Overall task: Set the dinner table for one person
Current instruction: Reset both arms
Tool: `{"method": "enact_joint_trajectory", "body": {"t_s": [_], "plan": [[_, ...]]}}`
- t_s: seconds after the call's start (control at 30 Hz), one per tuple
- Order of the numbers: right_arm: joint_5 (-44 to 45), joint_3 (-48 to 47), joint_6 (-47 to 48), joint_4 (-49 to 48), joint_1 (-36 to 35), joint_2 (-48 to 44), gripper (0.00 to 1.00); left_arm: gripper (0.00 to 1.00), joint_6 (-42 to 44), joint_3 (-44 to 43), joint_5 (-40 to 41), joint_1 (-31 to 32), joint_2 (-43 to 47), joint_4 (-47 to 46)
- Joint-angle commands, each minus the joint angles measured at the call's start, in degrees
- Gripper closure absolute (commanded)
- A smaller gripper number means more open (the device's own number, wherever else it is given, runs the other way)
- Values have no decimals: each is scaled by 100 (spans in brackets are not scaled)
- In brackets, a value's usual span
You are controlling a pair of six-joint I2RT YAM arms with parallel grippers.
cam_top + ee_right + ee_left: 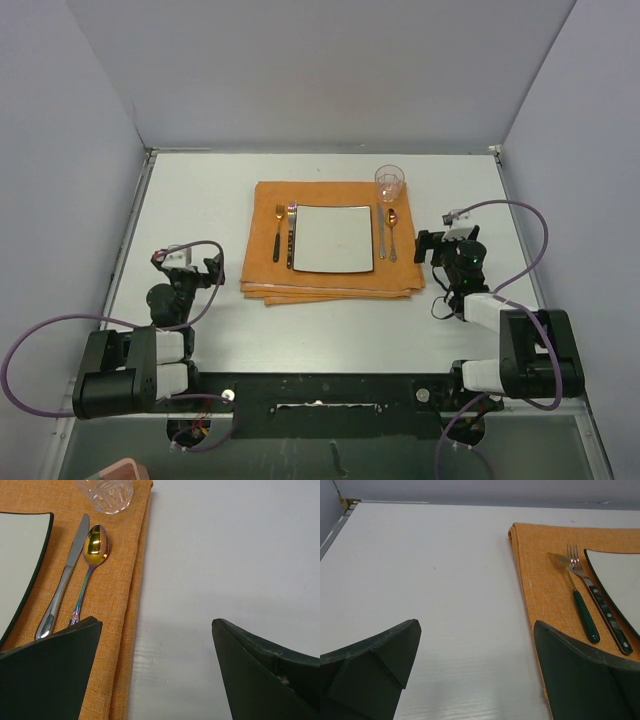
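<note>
Top external view, catalogued from the near edge outward.

1. Left gripper (187,262): released, jaws spread wide, holding nothing. It sits low over bare tabletop (190,200), well to the left of the setting. The left wrist view shows mostly white surface between its fingers (380,655).
2. Right gripper (447,240): also released and empty. It is just beside the right edge of the mat, and the right wrist view shows bare surface in the gap. Judged: both arms are parked off to the sides so that nothing hangs over the setting.
3. Orange cloth mat (330,282): folded in layers and flat on the middle of the tabletop. It serves as a base for everything else.
4. Square white plate (333,238): dark-rimmed and centred on the mat.
5. Left of the plate:
   - Black-handled fork (600,602), just beside the rim, tines pointing away.
   - Green-handled gold utensil (582,612), just outside the fork. Its head is pointed.
6. Right of the plate:
   - Silver knife (65,580), next to the rim.
   - Iridescent spoon (95,550), outside the knife, bowl up.
   - All four pieces lie parallel, handles toward the diner's side.
7. Clear glass (389,183): upright at the mat's far right corner, beyond the knife and spoon.

Judged status: the place setting for one looks complete, with nothing left loose on the tabletop.
</note>
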State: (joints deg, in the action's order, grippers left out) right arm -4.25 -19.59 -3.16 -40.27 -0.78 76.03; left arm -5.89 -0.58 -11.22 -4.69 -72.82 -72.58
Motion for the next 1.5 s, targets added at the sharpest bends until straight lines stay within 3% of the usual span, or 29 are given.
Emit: {"method": "enact_joint_trajectory", "body": {"t_s": [0.0,0.2,0.33,0.6,0.8,0.97,1.23,1.3,1.47], "plan": [[-79,19,143,-464,33,-219,2,2,-224,308,-48,-30,342,-814],[-279,-21,139,-449,29,-180,2,2,-279,53,-195,-23,284,-562],[-502,-120,151,-357,31,-112,2,2,-558,97,187,-23,321,-1151],[-671,-179,126,-237,32,-97,2,2,-175,287,434,-284,310,-869],[-772,-224,34,-222,14,-47,2,2,144,248,211,-398,212,-254],[-803,-226,12,-213,18,-46,2,2,582,-518,-851,-454,-125,833],[-779,-318,311,353,-109,-150,2,2,655,-1409,-1388,-456,-593,1903],[-591,-218,417,459,-145,-211,2,2,560,-1371,-1483,-441,-772,1678],[31,252,530,-272,-151,-200,2,2,329,-648,-1056,-444,-2037,-940]]}}
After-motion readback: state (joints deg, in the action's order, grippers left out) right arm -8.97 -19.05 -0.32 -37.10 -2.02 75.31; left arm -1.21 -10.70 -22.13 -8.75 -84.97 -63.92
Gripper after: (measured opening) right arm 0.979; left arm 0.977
